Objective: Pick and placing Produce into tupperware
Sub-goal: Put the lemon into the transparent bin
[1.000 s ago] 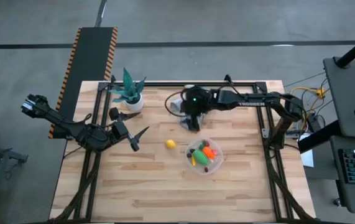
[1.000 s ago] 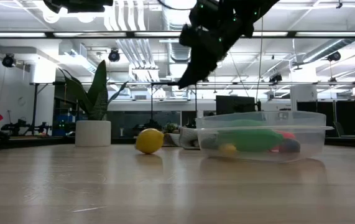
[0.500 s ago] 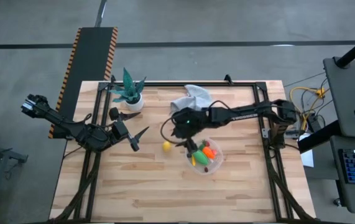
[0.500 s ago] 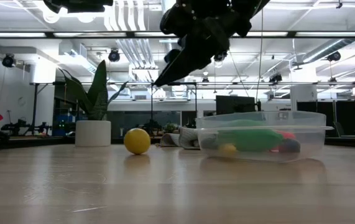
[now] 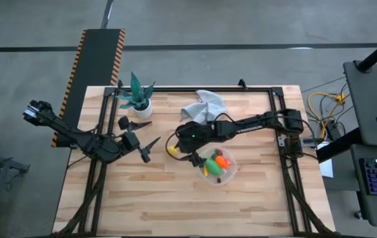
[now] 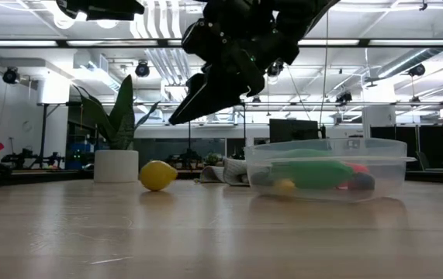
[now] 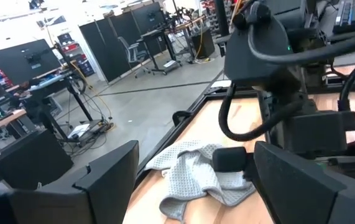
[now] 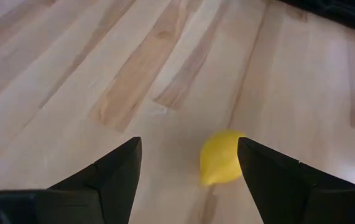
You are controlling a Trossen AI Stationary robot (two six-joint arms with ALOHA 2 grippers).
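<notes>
Step in hand: reach for last loose piece. Lemon lies on bare tabletop, just beside tupperware, which already holds carrot and green piece. Right tool hovers above lemon, fingers spread wide, nothing held; wrist view shows lemon between fingers, nearer one. Left tool waits open and empty, well apart. Next move, by judgement: centre over lemon, descend, close gently; round fruit may roll.
</notes>
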